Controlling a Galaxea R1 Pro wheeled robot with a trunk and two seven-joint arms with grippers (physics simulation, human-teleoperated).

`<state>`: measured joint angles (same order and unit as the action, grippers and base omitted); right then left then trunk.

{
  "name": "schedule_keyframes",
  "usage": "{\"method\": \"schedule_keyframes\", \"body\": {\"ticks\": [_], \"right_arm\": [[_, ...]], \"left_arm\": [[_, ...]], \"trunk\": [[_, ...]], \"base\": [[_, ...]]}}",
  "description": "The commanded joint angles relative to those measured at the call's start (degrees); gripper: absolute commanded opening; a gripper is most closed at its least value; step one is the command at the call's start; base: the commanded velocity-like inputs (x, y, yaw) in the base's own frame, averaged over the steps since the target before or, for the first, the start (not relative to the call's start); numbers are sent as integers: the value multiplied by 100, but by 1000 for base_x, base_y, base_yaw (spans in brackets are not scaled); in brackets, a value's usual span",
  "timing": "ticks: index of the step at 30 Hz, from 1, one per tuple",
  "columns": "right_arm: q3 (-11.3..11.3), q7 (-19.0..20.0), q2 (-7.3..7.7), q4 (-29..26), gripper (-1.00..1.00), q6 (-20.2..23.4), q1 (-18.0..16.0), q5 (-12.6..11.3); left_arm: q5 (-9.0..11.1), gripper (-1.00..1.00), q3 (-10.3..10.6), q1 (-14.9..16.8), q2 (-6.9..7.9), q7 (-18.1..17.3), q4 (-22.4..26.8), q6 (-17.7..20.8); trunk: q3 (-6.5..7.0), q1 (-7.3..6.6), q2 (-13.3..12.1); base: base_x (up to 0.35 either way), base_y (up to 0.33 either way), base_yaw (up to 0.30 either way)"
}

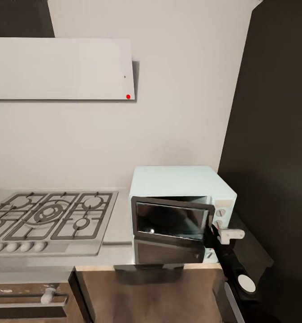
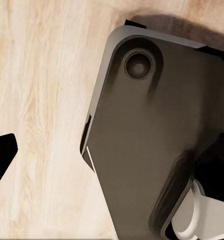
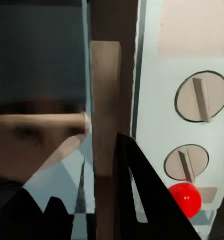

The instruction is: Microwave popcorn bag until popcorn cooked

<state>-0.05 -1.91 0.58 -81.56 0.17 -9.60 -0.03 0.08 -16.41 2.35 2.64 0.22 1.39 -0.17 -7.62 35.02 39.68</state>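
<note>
I'm in a pale-walled kitchen, facing a grey steel worktop (image 1: 117,224) that runs along the back wall, with a tall dark panel (image 1: 272,134) closing off its right end.

My right end effector (image 1: 215,233) is up at the front right of the microwave (image 1: 182,184), at the free edge of its door (image 1: 171,220), which hangs partly open toward me. From the right wrist camera its dark fingers (image 3: 141,195) sit apart, one in front of the door's edge and the other lower down, with nothing clamped between them; the wooden-looking door edge (image 3: 104,125) runs as a vertical strip just ahead, and the mint control panel with its two knobs (image 3: 201,97) and a red button (image 3: 185,197) lies just beside that strip. The cavity therefore opens away from the panel side of my right end effector, and the door's long edge stands upright across the fingers.

The left end effector I cannot judge: the left wrist camera looks down at the wood floor (image 2: 42,100) and the robot's dark base (image 2: 156,140), with a black tip (image 2: 2,155) at the frame edge, so whether it's apart or together I cannot tell.

Further out, the microwave sits at the right end of the worktop, and the gas hob (image 1: 48,215) takes the left end with a bare steel strip between them. The popcorn bag isn't anywhere I can make out, so I can't say where it lies. My read is that the right arm is the nearer one for the door.
</note>
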Motion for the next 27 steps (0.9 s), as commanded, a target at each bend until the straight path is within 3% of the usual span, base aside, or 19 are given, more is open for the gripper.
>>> {"method": "schedule_keyframes", "body": {"ticks": [1,27], "right_arm": [[5,-38,4,0,-100,1,-6,-6],[5,-36,4,0,-100,-5,-3,-6]], "left_arm": [[1,100,-20,2,0,1,1,-1],[1,100,-20,2,0,5,1,-1]], "trunk": [[-10,-1,8],[-10,-1,8]], "base": [[-209,0,0],[-122,0,0]]}}
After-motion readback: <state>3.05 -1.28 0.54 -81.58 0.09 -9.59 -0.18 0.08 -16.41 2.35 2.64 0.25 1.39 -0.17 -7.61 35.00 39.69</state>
